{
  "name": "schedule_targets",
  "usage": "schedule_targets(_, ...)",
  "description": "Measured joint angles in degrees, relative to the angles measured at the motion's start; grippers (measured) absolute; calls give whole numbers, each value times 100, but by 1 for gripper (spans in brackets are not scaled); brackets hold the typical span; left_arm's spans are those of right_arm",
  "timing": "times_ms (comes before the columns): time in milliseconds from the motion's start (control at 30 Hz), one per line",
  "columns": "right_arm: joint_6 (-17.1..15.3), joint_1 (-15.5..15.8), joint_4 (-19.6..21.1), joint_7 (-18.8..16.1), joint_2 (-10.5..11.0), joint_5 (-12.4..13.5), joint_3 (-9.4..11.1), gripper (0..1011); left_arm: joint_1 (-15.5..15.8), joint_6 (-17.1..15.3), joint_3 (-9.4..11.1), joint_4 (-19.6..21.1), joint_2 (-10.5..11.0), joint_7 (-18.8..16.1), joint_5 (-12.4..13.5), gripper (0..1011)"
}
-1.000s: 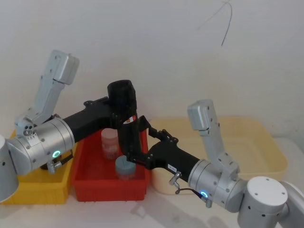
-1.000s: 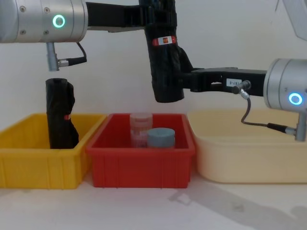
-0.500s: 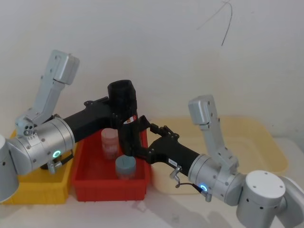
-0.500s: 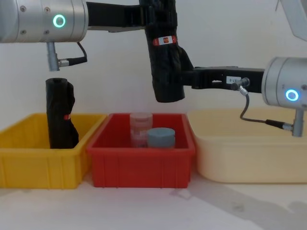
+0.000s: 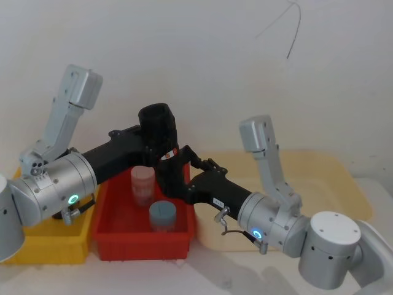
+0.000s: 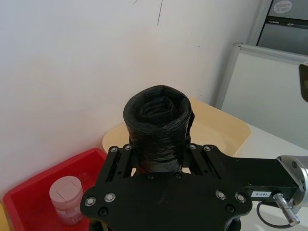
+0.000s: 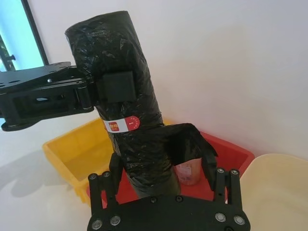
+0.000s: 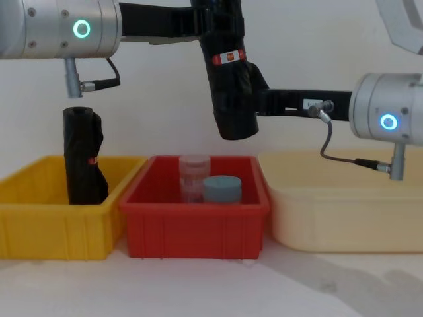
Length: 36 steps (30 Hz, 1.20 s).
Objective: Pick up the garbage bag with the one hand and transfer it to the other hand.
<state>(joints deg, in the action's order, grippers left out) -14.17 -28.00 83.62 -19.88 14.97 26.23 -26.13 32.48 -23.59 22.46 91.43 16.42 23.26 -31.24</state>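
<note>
The garbage bag, a black roll with a red-and-white label band, hangs upright above the red bin. My left gripper, on the arm with the green ring, is shut on the bag's upper part just above the label; one of its pads presses the bag. My right gripper, on the blue-ringed arm, reaches in from the right at the level of the bag's lower half. It is open, one finger on each side of the roll. From the chest, the right gripper's near finger sits in front of the bag.
The red bin holds a pink-lidded jar and a blue-lidded jar. A kinked black roll stands in the yellow bin on the left. A cream tub sits on the right.
My right gripper has pushed forward until its fingers flank the bag's lower half. The bag's lower end has shifted slightly right. The left gripper still holds it in place.
</note>
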Motion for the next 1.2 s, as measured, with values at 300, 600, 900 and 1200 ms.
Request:
schedule_targets(300,-61,-95,-68,29,-29,1,-78,1000,0,0,0,0,0,3,0,437)
schedule_targets(600,82,-187,-82,33,21,-255,-236,1000,0,0,0,0,1,4,1,437)
schedule_targets(900,314,-268,-66,38,113,-629,-407,978,0,0,0,0,1,3,1,437)
schedule_targets(1200,450,-320,-43,38,170,-871,-514,737,0,0,0,0,1,3,1,437)
